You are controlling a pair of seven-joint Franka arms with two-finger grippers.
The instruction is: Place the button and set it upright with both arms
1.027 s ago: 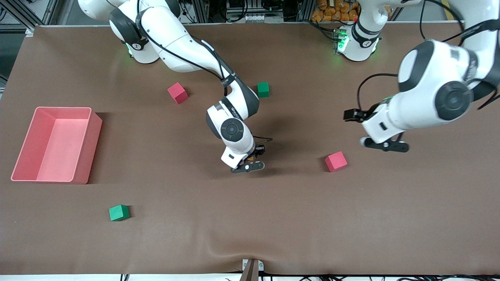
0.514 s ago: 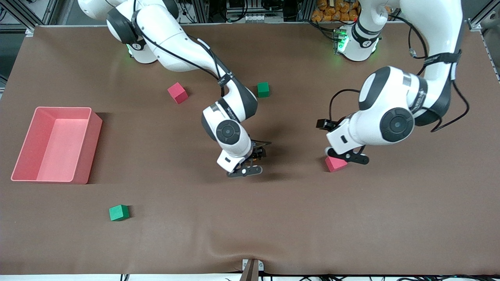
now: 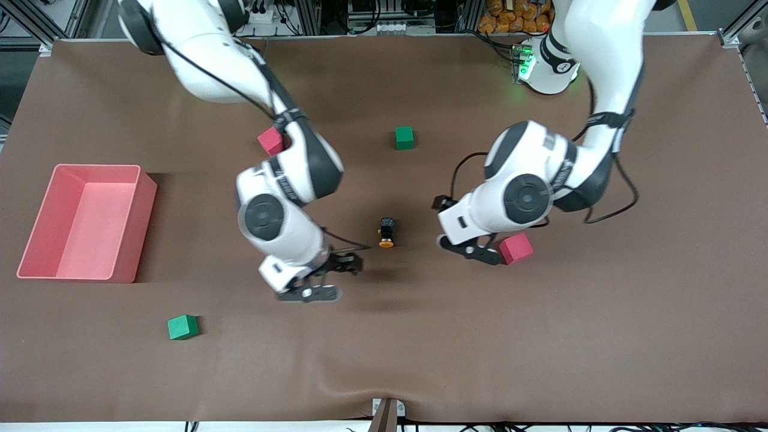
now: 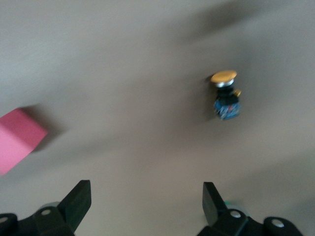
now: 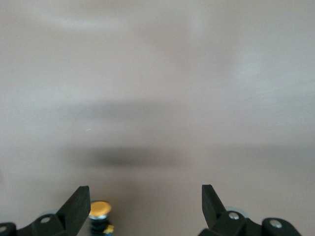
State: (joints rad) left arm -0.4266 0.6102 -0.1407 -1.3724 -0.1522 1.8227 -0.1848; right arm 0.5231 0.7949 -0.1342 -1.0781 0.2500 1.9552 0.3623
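Two black end effector fingers (image 5: pixel 78 209) spread wide, nothing between them, right end effector (image 5: pixel 145 211) hovering over plain brown cloth-covered counter (image 5: pixel 157 98). Just beside one finger, a small round orange-capped push-button (image 5: pixel 100 210), apparently on a dark body, mostly cut off at frame edge.

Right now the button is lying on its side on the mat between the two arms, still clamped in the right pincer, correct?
Not clamped. The front view shows the button lying free on the mat, on its side, between the arms. The right pincer stands open, clear of it, and so does the left pincer.
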